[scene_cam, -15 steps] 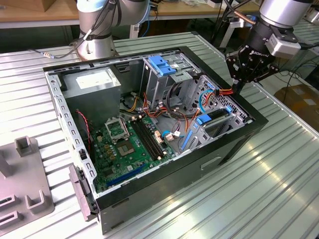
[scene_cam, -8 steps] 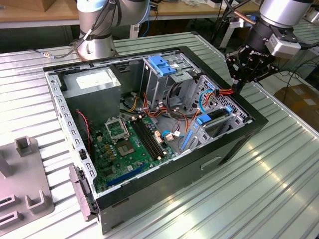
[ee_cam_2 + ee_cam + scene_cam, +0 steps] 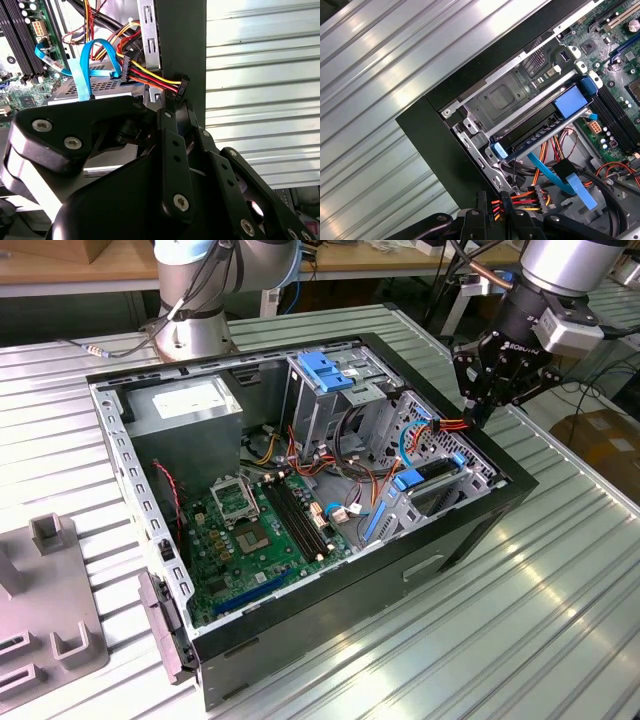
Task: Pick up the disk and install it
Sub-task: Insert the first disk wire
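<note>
The end effector [image 3: 478,412], its fingers drawn together on a power connector [image 3: 181,86], hovers at the computer case [image 3: 480,515] corner, while the disk [image 3: 436,483] sits just below in its bay, long axis along the case's side wall.

Little print reads clearly. White sticker [image 3: 188,397] on the grey metal box: text too small to make out. White lettering on the hand [image 3: 487,378]: ROBOTIQ.
</note>
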Motion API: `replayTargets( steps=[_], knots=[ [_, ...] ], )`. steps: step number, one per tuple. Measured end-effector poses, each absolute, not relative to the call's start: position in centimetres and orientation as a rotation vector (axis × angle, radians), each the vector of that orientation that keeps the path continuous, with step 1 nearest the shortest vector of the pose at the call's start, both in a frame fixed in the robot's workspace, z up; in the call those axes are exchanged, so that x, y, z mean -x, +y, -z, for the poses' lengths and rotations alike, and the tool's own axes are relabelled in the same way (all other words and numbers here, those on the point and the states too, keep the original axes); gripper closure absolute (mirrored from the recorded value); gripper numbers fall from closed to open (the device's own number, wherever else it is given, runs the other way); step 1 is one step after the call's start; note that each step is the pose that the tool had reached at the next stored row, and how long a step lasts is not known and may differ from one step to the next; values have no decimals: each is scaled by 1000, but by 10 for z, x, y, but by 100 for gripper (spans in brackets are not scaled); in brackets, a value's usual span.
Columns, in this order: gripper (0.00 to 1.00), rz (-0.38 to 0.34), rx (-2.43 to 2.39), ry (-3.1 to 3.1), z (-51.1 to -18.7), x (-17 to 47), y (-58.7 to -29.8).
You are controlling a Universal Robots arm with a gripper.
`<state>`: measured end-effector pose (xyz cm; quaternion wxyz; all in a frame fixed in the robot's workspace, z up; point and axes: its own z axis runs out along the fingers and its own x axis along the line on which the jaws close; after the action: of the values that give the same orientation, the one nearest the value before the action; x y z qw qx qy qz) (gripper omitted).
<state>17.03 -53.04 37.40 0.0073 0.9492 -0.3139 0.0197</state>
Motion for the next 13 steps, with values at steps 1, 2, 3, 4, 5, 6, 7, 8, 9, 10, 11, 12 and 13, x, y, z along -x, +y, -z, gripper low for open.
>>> replayTargets(
  steps=[1, 2, 3, 4, 5, 6, 7, 8, 9, 10, 11, 12, 13],
  knots=[
    [75, -62, -2968, -982, -374, -170, -530],
    [75, -62, -2968, -982, -374, -170, -530],
    [75, -62, -2968, -982, -374, -170, -530],
    [75, -62, -2968, -982, -374, -170, -530],
    [75, -62, -2968, -982, -374, -170, -530],
    [75, -62, -2968, -981, -374, -170, -530],
    [75, -62, -2968, -981, -374, -170, -530],
    [75, -62, -2968, -981, -374, -170, -530],
    [75, -62, -2968, -981, -374, -171, -530],
    [75, -63, -2967, -979, -374, -172, -529],
    [75, -63, -2966, -979, -374, -172, -528],
    [75, -64, -2966, -978, -373, -173, -527],
    [75, -64, -2965, -977, -373, -173, -527]
  ],
)
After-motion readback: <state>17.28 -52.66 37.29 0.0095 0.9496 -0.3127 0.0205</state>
